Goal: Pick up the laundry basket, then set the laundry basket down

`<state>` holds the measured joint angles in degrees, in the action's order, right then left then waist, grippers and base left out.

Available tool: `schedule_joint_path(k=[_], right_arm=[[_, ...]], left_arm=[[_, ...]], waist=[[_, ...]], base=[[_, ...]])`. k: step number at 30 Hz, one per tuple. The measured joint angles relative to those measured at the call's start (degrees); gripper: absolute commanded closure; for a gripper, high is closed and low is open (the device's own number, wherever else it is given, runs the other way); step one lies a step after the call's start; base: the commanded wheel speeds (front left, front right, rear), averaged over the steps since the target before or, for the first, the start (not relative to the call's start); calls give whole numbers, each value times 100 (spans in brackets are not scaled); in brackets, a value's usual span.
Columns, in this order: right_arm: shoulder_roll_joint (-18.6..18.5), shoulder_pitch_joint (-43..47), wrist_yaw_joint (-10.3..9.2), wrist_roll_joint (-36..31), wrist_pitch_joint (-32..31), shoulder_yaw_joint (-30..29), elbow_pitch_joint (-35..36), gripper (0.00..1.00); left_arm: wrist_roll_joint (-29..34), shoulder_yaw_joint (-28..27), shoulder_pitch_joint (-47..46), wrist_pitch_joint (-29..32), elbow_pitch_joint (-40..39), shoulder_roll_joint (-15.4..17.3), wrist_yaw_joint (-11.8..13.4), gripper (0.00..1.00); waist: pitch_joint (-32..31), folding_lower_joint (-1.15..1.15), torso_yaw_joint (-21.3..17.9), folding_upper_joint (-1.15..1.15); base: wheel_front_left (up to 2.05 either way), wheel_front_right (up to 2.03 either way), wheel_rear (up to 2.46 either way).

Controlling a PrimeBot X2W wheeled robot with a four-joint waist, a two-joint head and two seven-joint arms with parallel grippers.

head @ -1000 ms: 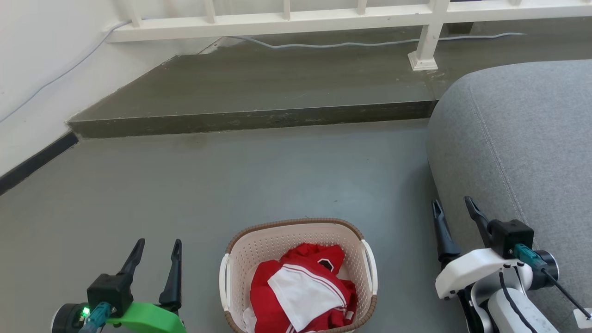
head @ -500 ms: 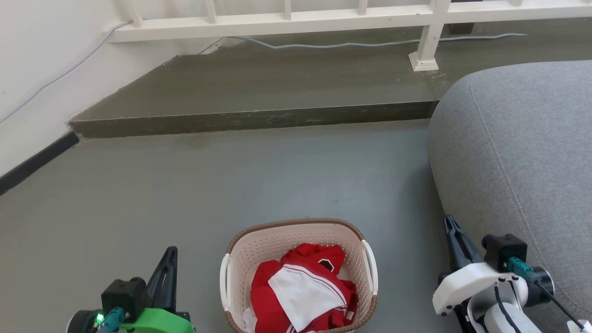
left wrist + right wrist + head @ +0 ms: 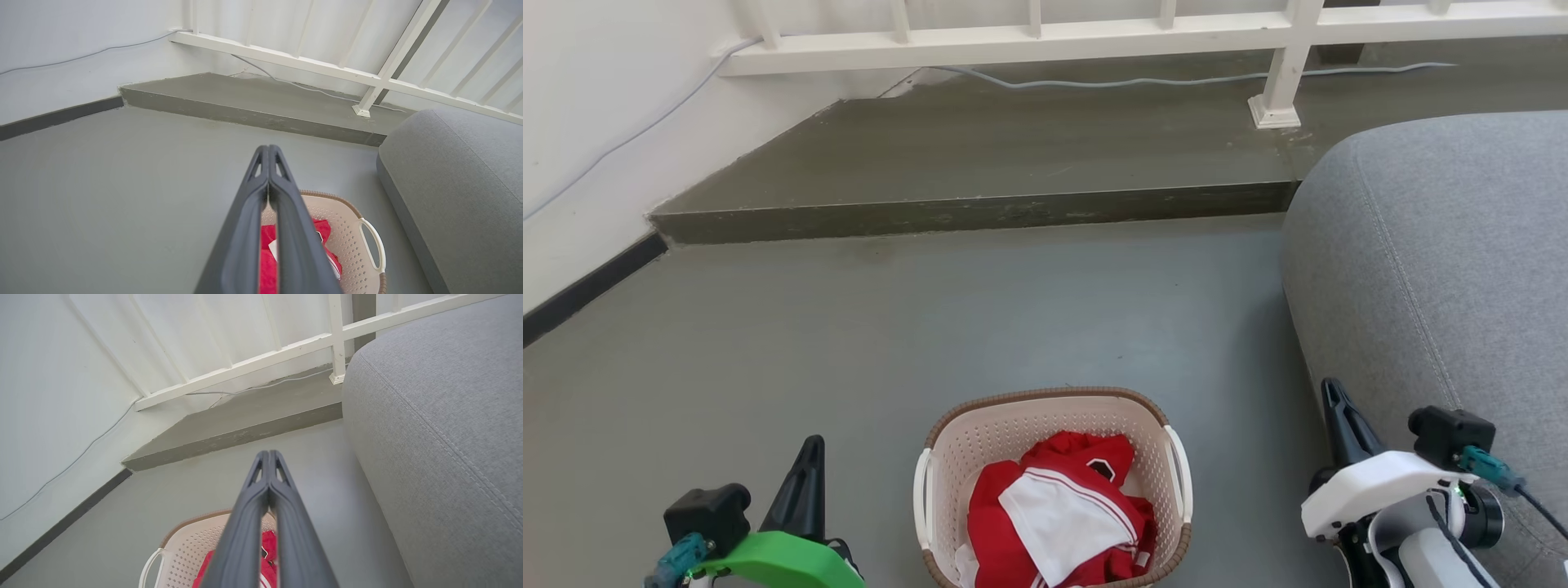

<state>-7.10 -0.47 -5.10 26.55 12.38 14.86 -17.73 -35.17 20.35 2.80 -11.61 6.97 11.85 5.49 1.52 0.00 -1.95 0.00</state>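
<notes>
The basket (image 3: 1013, 433) stands on the grey floor (image 3: 931, 327) at the bottom middle of our head view, between our two arms and apart from both. It is cream and perforated, with a brown rim (image 3: 1045, 394) and a white handle on each side (image 3: 920, 498). Red and white clothes (image 3: 1062, 514) lie heaped in it.

Our left jaws are pressed together. In the left wrist view their two dark fingers (image 3: 245, 228) meet at the tips and pinch nothing. In the head view they show as one dark wedge rising from a green cover (image 3: 776, 559) at the lower left, to the left of the basket. Past them in the wrist view, the basket sits low and to the right, its far handle showing.

Our right jaws are also pressed together on nothing. In the right wrist view their fingers (image 3: 249, 522) touch at the tips, with the basket below and to the left. In the head view they stick up from a white cover (image 3: 1372, 486) at the lower right, just beside the grey sofa (image 3: 1437, 245).

Beyond the basket the floor runs to a low dark step (image 3: 1013, 155). A white railing (image 3: 1094, 33) stands along the step's far side, and a pale cable (image 3: 1135, 80) lies under it. A white wall (image 3: 588, 122) closes the left.
</notes>
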Motion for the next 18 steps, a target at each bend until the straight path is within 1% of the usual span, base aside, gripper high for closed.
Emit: schedule_joint_path(k=[2,4,18], right_arm=[[13,-1,7,241,-54,-40,19,100],[29,-1,55,471,-92,-130,36,100],[127,-13,225,1505,-397,-466,76,100]], left_arm=[[-129,-35,0,48,1,-9,0,100],[-344,-120,-1,100,3,-38,-30,100],[-1322,-445,-4,349,66,-158,-220,100]], waist=[[-3,0,5,0],[-6,0,12,0],[-26,0,43,0]], base=[[0,0,0],[0,0,0],[0,0,0]])
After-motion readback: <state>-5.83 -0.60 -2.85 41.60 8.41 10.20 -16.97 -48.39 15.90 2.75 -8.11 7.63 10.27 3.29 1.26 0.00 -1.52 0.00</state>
